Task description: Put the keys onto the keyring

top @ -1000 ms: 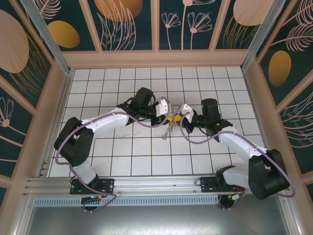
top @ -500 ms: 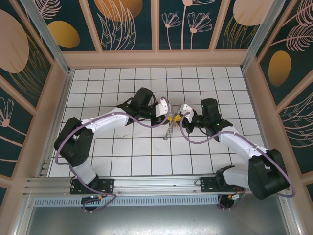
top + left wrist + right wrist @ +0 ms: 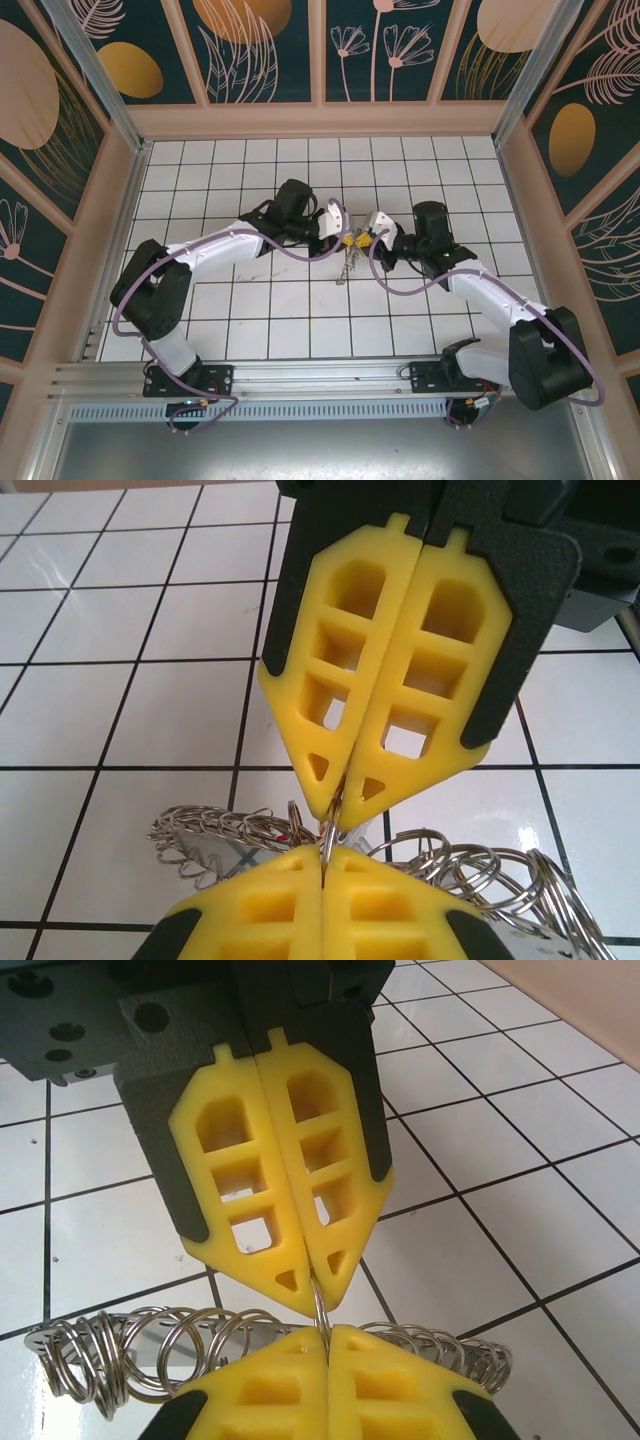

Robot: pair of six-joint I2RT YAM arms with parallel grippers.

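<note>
Over the middle of the tiled floor my left gripper (image 3: 345,239) and right gripper (image 3: 363,238) meet tip to tip. Each is shut on the same thin silver wire of the keyring (image 3: 329,832), which crosses the small gap between them. In the left wrist view my left gripper (image 3: 324,854) is at the bottom and the right gripper (image 3: 340,812) faces it from above. The right wrist view mirrors this: right gripper (image 3: 327,1332), left gripper (image 3: 315,1295), keyring wire (image 3: 320,1310). Several small silver rings fringe the keyring (image 3: 150,1345). A small bunch, the keys (image 3: 345,266), dangles below the grippers; a red speck (image 3: 291,832) shows among the rings.
White tiled floor (image 3: 250,310) with black grout lies beneath both arms. Beige-framed dark walls (image 3: 110,230) close it in on the left, right and far sides. A metal rail (image 3: 320,375) carries the arm bases at the near edge. Cables loop along both arms.
My left gripper's jaws have closed fully onto the ring wire. The dangling bunch has shifted slightly. Both arms have hardly moved.
</note>
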